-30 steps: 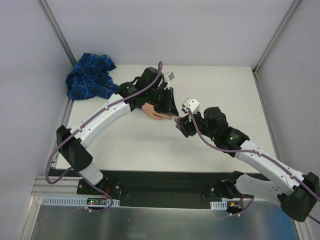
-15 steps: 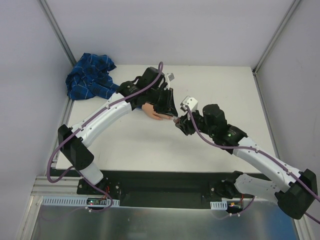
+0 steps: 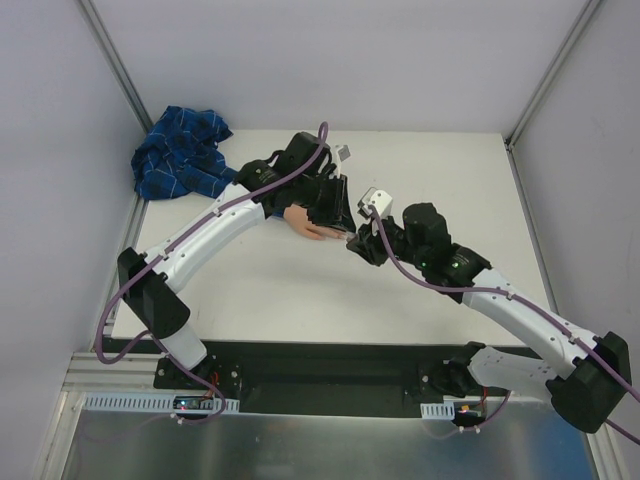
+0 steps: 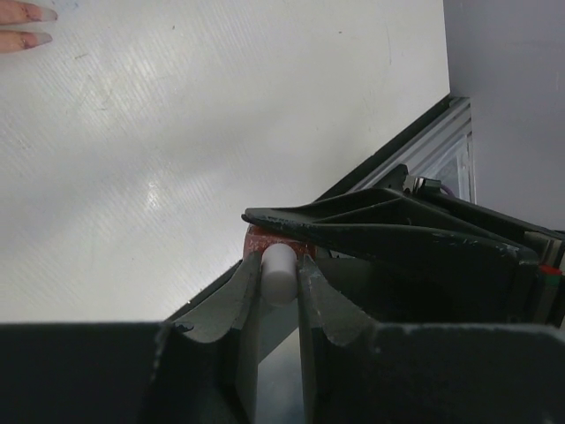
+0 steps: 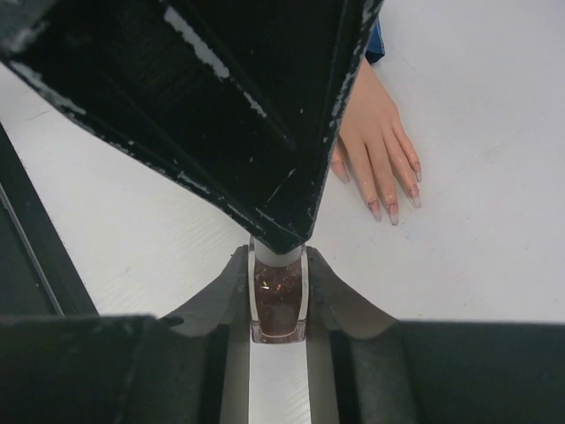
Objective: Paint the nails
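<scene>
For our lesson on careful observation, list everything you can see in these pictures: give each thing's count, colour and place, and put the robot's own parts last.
fake hand: one, pale peach, lying flat mid-table
nails: at least four show, pinkish-mauve, on the fingertips
polish bottle: one, dark reddish-brown, between the right pincer's fingers
white cylinder: one, white, on top of the bottle, gripped by the left pincer
plaid cloth: one, blue, bunched at the table's far left corner
table: one, white, under everything
cables: two, purple, one along each arm
arms: two, white and black, meeting beside the hand
left pincer: one, dark, shut on the cylinder
right pincer: one, dark, shut on the bottle
</scene>
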`<action>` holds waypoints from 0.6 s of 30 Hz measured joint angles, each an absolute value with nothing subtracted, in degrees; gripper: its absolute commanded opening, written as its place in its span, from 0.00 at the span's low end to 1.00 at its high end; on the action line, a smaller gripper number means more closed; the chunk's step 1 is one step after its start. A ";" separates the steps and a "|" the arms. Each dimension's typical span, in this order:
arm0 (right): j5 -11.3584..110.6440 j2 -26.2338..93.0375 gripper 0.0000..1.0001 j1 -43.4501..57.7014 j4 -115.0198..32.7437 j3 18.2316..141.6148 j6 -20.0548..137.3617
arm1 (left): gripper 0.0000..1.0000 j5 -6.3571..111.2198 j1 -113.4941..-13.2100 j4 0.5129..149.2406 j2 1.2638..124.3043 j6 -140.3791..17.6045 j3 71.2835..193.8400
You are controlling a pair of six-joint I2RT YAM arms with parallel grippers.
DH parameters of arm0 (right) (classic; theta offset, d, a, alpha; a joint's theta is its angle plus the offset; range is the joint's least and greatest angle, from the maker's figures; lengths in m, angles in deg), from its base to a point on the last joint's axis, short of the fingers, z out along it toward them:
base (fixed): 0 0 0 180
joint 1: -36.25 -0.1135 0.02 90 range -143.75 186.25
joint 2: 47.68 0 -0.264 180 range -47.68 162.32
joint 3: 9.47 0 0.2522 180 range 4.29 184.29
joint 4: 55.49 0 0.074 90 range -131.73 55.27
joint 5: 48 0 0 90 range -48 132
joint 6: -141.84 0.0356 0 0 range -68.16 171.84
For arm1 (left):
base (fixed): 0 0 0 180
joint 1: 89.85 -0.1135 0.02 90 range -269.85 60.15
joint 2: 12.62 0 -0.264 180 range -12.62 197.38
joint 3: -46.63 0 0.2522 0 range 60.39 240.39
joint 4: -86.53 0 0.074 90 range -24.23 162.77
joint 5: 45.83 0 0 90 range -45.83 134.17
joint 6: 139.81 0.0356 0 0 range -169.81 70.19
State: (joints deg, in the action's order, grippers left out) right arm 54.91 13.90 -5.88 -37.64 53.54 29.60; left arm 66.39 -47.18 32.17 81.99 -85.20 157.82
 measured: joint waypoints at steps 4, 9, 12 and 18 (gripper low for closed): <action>55.74 13.86 0.00 -5.85 -38.38 53.52 30.28 | 0.03 66.74 -47.22 31.32 81.99 -83.76 158.65; 56.33 11.89 0.00 -5.64 -40.63 52.32 32.40 | 0.58 68.14 -47.57 31.21 81.99 -81.62 159.98; 57.79 8.79 0.00 -5.07 -41.50 50.51 34.04 | 0.72 68.22 -47.55 32.02 81.53 -79.65 160.07; 61.95 0.72 0.00 -0.11 -41.22 48.30 37.91 | 0.75 70.41 -47.59 39.85 71.49 -75.63 152.16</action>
